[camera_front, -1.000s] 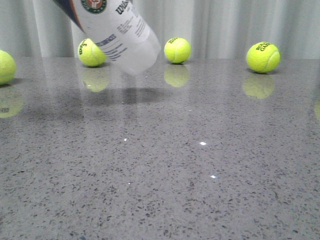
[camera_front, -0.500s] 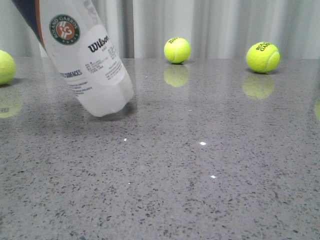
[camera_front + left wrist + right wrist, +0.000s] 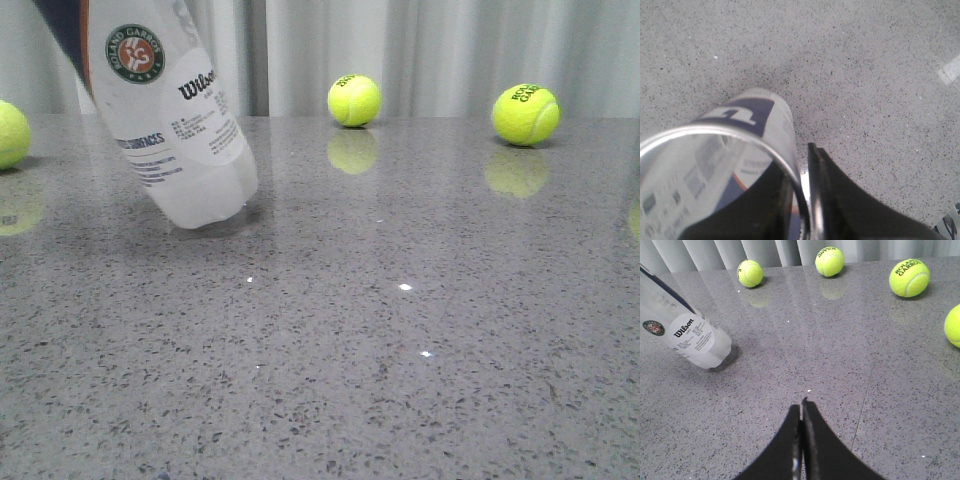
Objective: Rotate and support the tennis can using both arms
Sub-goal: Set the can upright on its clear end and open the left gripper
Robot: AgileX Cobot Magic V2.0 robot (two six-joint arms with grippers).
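The tennis can (image 3: 165, 120) stood tilted on the grey speckled table (image 3: 400, 350), its bottom end touching the surface on the left side while its top leaned away up and to the left, out of the front view. Its round red-and-green emblem and the "Wilson" name faced forward – a navy panel with an orange stripe ran along its far edge.

The left gripper (image 3: 802, 200) was clamped on the can's open rim, 1 black finger (image 3: 840, 205) pressed against the outside wall of the can (image 3: 755, 130) and the other seemingly inside the opening, in shadow.

The right gripper (image 3: 801, 435) hung above bare table, well apart from the can (image 3: 690, 337), with its 2 fingers pressed together and nothing between them.

Tennis balls lay along the back of the table – 1 (image 3: 354, 100) near the middle, 1 (image 3: 526, 113) further right, and 1 (image 3: 10, 133) at the left edge.
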